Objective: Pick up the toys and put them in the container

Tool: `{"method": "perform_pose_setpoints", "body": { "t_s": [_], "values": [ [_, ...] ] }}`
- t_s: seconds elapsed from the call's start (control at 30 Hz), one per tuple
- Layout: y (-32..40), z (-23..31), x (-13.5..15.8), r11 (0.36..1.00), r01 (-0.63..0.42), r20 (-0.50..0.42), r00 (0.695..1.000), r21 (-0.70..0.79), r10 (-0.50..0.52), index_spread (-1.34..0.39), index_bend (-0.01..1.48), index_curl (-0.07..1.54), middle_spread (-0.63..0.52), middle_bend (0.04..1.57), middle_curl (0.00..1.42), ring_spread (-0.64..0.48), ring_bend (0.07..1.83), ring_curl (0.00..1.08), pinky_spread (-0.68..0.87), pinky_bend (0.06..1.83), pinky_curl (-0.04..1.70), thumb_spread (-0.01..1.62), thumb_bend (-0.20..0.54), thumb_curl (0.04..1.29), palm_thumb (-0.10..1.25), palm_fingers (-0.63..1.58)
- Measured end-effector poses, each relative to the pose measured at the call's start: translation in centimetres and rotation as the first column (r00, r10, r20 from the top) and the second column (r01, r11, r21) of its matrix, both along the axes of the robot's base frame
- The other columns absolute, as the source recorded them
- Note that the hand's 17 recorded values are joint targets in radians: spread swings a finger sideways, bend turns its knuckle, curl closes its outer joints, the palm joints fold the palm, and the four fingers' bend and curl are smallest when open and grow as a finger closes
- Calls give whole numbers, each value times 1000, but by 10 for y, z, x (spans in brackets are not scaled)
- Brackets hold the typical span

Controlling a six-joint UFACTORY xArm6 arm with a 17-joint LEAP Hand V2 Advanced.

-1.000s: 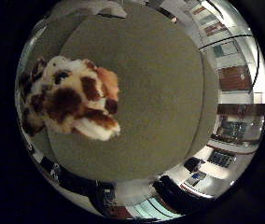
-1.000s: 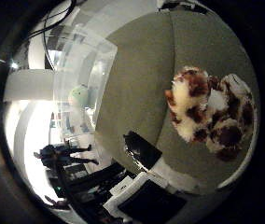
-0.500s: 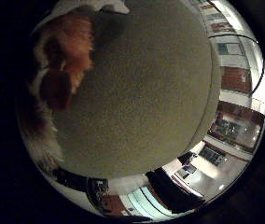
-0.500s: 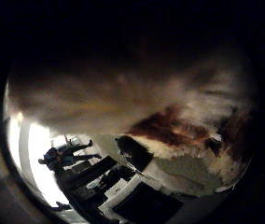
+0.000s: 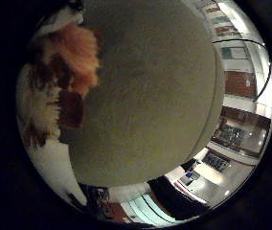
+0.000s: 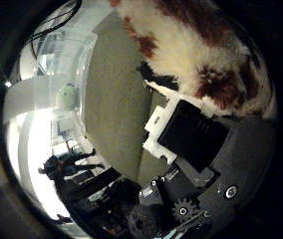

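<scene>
Fluffy white-and-brown plush toy (image 6: 206, 55) close against palm, above flat olive-green felt-like tabletop (image 5: 155, 96); white-and-black hand (image 6: 191, 149) curled against its fur; clear plastic container (image 6: 64, 64) beyond table edge

One brown-and-white plush toy (image 6: 201, 59), one green toy (image 6: 68, 96) inside one clear container (image 6: 57, 55), one olive mat (image 5: 150, 96).

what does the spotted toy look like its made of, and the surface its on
The toy looks like plush: long, shaggy white fur with reddish-brown patches, fibres fraying at its outline. The surface looks like olive-grey felt or short carpet, matte with a fine even grain; the exact fabric can't be told. The hand beside the toy is hard white and black plastic.
</scene>
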State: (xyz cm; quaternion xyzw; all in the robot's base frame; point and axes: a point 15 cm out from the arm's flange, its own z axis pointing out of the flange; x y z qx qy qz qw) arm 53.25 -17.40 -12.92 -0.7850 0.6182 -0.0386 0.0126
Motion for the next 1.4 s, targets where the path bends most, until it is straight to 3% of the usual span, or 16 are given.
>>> {"method": "perform_pose_setpoints", "body": {
  "t_s": [0.2,0.47,0.63,0.8,1.0,1.4],
  "values": [
    [-10,72,-7,1000,3,61,998,-22,-1,-251,1133,825,-135,1307,747,-222,1370,677,-178,1578,460,1004,-10,540,1041,1149],
    [16,200,-13,999,-23,102,994,-22,25,-225,1172,813,-123,1339,738,-214,1371,718,-165,1559,537,986,-15,608,1033,1139],
    [76,272,-14,997,-62,119,991,52,55,-218,1183,802,-121,1349,729,-213,1368,736,-162,1541,577,986,-15,637,1031,1136],
    [165,327,-7,980,-167,188,971,110,145,-216,1187,793,-119,1356,720,-212,1363,747,-164,1517,612,987,-14,659,1037,1140],
    [283,354,-15,937,-308,236,935,164,266,-215,1193,785,-117,1363,708,-213,1356,755,-167,1498,651,985,-14,678,1040,1142],
    [440,345,-55,871,-447,259,883,203,392,-215,1205,779,-117,1374,699,-214,1349,768,-173,1461,713,981,-14,698,1047,1141]
  ]
}}
